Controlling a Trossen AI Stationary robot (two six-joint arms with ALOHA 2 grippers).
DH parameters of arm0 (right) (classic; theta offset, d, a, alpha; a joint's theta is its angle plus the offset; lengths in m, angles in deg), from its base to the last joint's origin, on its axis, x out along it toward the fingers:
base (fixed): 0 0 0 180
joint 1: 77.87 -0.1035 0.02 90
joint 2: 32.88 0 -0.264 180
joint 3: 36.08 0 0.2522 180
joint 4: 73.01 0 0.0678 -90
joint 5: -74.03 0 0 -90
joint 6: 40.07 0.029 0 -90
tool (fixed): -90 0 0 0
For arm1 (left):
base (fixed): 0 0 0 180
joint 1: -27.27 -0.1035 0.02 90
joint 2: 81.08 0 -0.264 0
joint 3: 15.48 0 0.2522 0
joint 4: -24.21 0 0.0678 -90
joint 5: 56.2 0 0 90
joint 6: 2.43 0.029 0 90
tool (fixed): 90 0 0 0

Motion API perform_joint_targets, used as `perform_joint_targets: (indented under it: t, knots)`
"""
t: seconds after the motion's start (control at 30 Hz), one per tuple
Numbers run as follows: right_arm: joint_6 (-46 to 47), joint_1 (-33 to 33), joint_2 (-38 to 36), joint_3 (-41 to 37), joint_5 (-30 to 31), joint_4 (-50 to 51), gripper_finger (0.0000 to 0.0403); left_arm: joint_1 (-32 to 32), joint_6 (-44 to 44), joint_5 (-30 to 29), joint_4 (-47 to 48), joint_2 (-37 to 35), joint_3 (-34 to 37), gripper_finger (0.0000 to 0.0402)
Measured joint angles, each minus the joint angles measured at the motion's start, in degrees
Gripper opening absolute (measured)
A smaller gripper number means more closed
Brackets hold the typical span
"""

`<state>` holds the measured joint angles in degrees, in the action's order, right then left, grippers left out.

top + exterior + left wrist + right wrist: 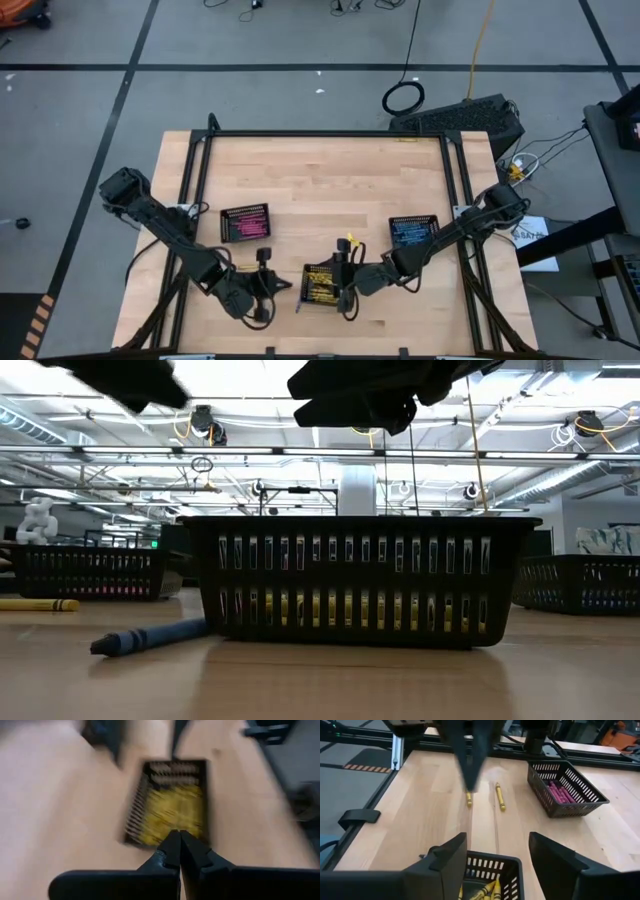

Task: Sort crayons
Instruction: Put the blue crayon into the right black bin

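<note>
Three black mesh trays stand on the wooden table: one with pink crayons point(245, 222), one with yellow crayons point(320, 285) and one with blue crayons point(413, 232). My right gripper point(495, 855) hangs open and empty above the yellow tray point(490, 870). My left gripper point(178, 837) is shut and empty, raised just left of that tray point(172, 805). Two yellow crayons point(500, 796) point(468, 798) lie flat on the table between the yellow and pink trays. A blue crayon point(150, 637) lies flat by the yellow tray's near left corner.
The black frame rails point(200, 180) run along the table's left, right and far sides. In the low view a yellow crayon point(40, 604) lies in front of the pink tray point(90, 570). Bare wood lies at the far half of the table point(320, 170).
</note>
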<state>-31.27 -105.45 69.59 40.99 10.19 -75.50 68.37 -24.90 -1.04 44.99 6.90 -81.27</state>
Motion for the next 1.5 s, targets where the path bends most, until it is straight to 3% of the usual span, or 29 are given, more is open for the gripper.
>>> perform_joint_targets:
  t: [0.17, 0.37, 0.53, 0.63, 0.8, 1.03, 1.3, 1.5]
  knots:
    - [0.6, -0.3, 0.0, 0.0, -0.8, 0.6, 0.0197, 0.1, -19.6, 12.0, 3.8, 0.8, 0.0, 0.0003]
    - [1.0, -1.0, 0.0, 0.0, -0.7, 1.2, 0.0197, 3.1, -21.9, 16.5, -0.7, 8.0, 0.1, 0.0069]
    - [1.0, -1.5, 0.0, 0.0, -0.8, 1.8, 0.0196, 3.2, -23.7, 9.9, -6.5, 13.5, 0.1, 0.0146]
    - [0.9, -1.6, 0.0, 0.0, -0.8, 2.0, 0.0196, 3.2, -25.4, 6.4, -6.2, 15.5, -0.5, 0.0165]
    - [1.0, -1.8, 0.0, 0.0, -0.7, 2.9, 0.0196, 3.2, -26.5, 1.1, -7.0, 19.2, -3.8, 0.0169]
    - [1.0, -2.0, 0.0, 0.0, -0.7, 2.9, 0.0196, 3.2, -26.6, 0.0, -5.3, 25.1, -7.1, 0.0169]
    - [1.0, -2.2, 0.0, 0.0, -0.8, 2.9, 0.0196, 3.0, -27.2, -3.7, -3.1, 26.0, -7.3, 0.0169]
    - [1.0, -2.2, 0.0, 0.0, -0.8, 2.9, 0.0196, 2.8, -36.0, -3.4, 5.8, 25.8, -7.5, 0.0169]
